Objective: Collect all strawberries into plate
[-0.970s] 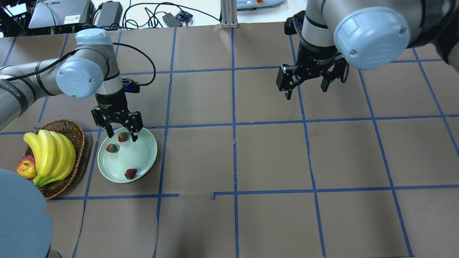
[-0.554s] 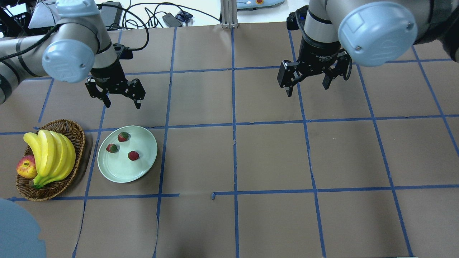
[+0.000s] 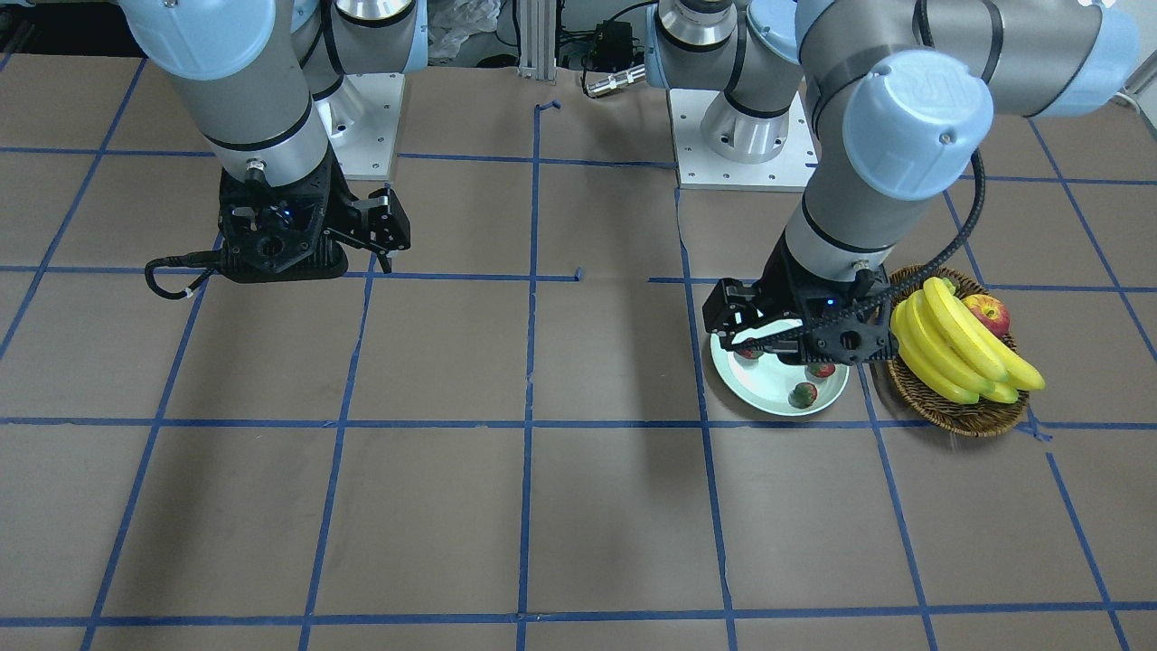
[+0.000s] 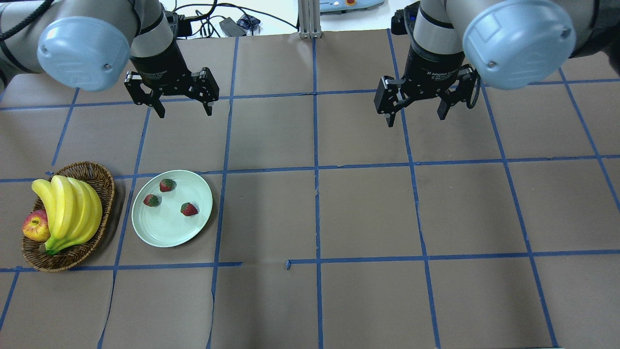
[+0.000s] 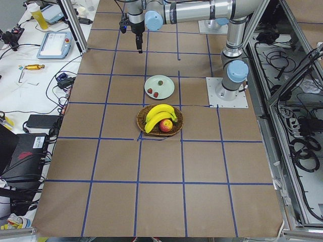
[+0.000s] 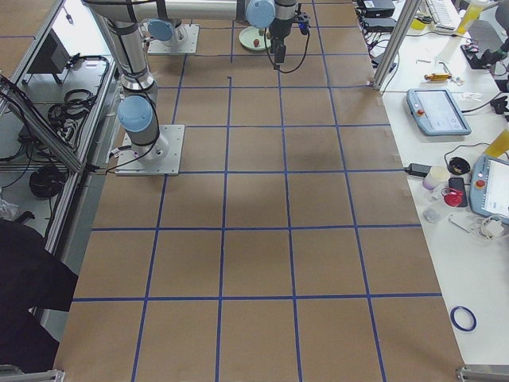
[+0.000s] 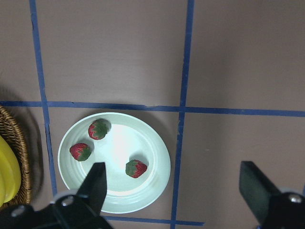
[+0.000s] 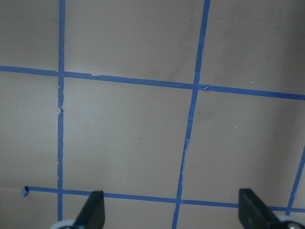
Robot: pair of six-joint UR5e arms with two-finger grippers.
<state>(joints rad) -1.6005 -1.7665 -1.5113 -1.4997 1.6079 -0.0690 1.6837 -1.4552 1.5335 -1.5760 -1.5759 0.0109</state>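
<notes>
Three strawberries [image 4: 167, 184] on the plate [image 4: 164, 230]; we judge collecting finished.

Left of the plate: wicker basket [image 4: 105, 180], no berries seen in it. The strawberries lie apart inside the plate's rim. Beyond the plate, the left end effector [image 4: 184, 112] hangs wide open, empty. Well right of the plate, the right end effector [image 4: 416, 118] gapes likewise, empty. Next move calls only for keeping clear. White print on the right end effector's body is too small to read.

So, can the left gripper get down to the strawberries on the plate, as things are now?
Probably yes. The left gripper hangs open high above the table, near the plate; the three strawberries lie uncovered, and the wicker basket stands apart beside it.
</notes>
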